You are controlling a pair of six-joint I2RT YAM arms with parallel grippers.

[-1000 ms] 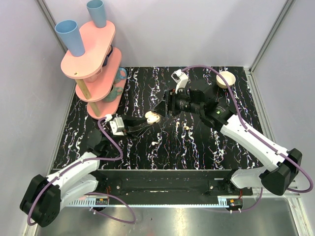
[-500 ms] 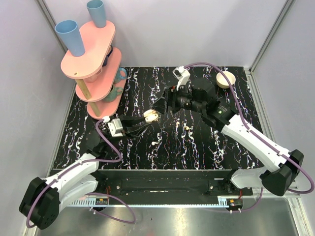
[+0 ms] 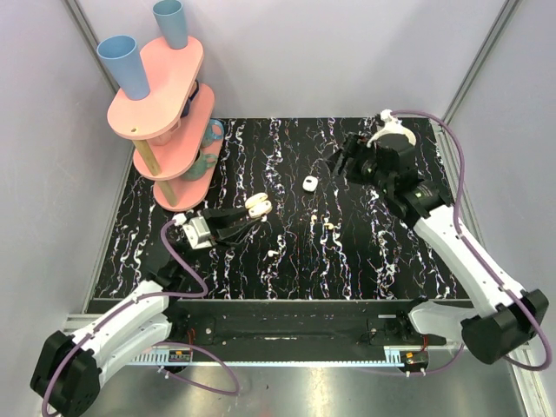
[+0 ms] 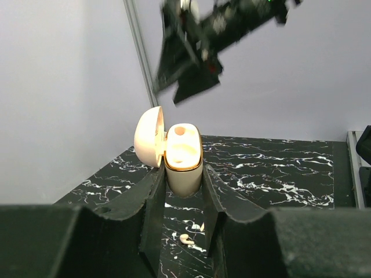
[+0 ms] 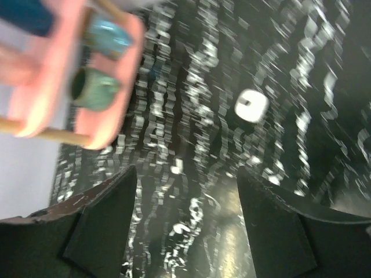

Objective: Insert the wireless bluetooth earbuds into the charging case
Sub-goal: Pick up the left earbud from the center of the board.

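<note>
My left gripper (image 3: 251, 214) is shut on the cream charging case (image 3: 259, 205) and holds it upright above the table with its lid open. In the left wrist view the case (image 4: 184, 165) sits between my fingers, lid (image 4: 148, 136) swung left, and one earbud (image 4: 186, 238) lies on the table below. From above, two tiny white earbuds lie on the black marbled table, one (image 3: 328, 226) right of centre and one (image 3: 273, 253) nearer the front. My right gripper (image 3: 345, 163) is open and empty at the back right, well away from the case. Its wrist view is motion-blurred, and its gripper (image 5: 185, 174) holds nothing.
A small white rounded-square piece (image 3: 308, 182) lies on the table between the grippers; it also shows in the right wrist view (image 5: 251, 106). A pink three-tier rack (image 3: 161, 95) with blue cups stands at the back left. A cream bowl (image 3: 400, 139) sits at the back right behind my right wrist.
My right arm has pulled back from beside the case to the back right, uncovering the white square piece. My left gripper has drawn the case slightly left and nearer.
</note>
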